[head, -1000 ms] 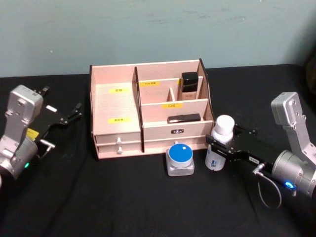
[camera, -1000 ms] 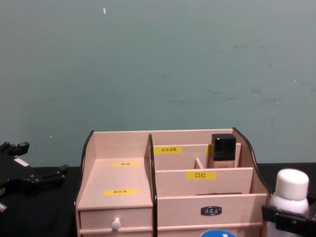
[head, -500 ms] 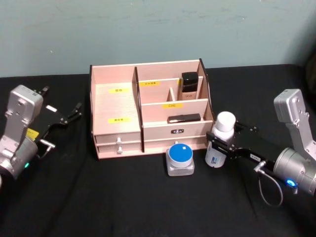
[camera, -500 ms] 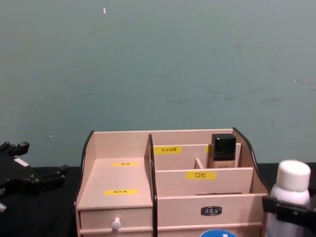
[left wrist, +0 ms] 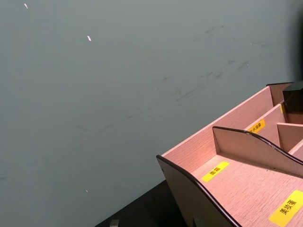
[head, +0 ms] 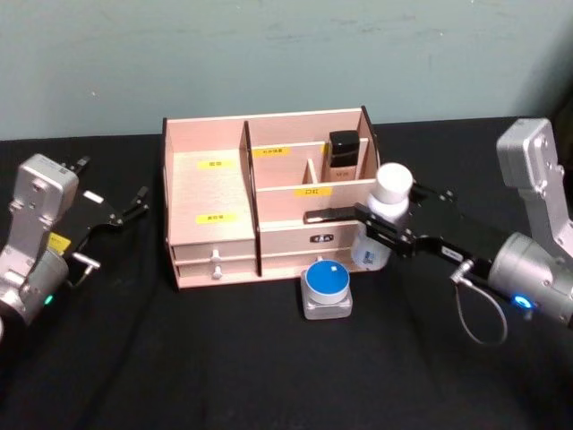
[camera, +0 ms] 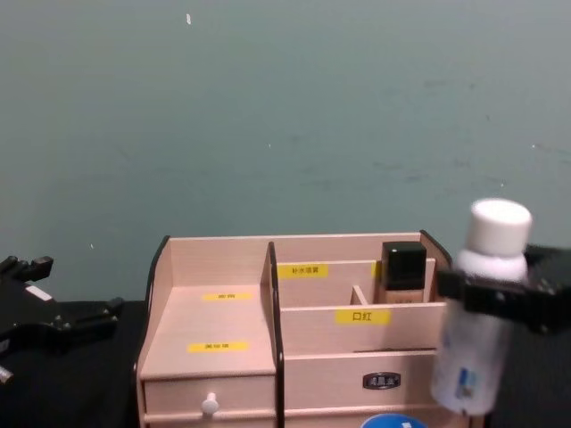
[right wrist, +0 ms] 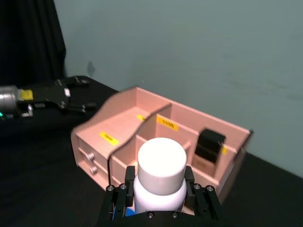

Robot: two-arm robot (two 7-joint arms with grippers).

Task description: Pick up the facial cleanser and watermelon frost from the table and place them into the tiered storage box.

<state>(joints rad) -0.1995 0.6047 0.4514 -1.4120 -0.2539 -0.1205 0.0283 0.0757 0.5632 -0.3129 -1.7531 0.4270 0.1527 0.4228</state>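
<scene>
The facial cleanser (head: 387, 208), a white bottle with a rounded cap, hangs above the table, slightly tilted, at the right end of the tiered storage box (head: 208, 193). My right gripper (head: 378, 235) is shut on its body. In the chest view the facial cleanser (camera: 479, 348) stands in front of the storage box's (camera: 210, 334) right side wall, held by the right gripper (camera: 484, 296). The watermelon frost (head: 326, 285), a clear jar with a blue lid, sits on the table just in front of the box. My left gripper (head: 115, 215) rests open at the far left.
A beige bottle with a black cap (head: 343, 154) stands in the box's back right compartment. A flat black item (head: 333, 215) lies in the tier in front of it. The wide left tier (left wrist: 246, 182) is bare wood. Black cloth covers the table (head: 224, 358).
My right gripper has lifted the facial cleanser off the table and carried it left and up, toward the box's right end. The jar and left arm have not moved.
</scene>
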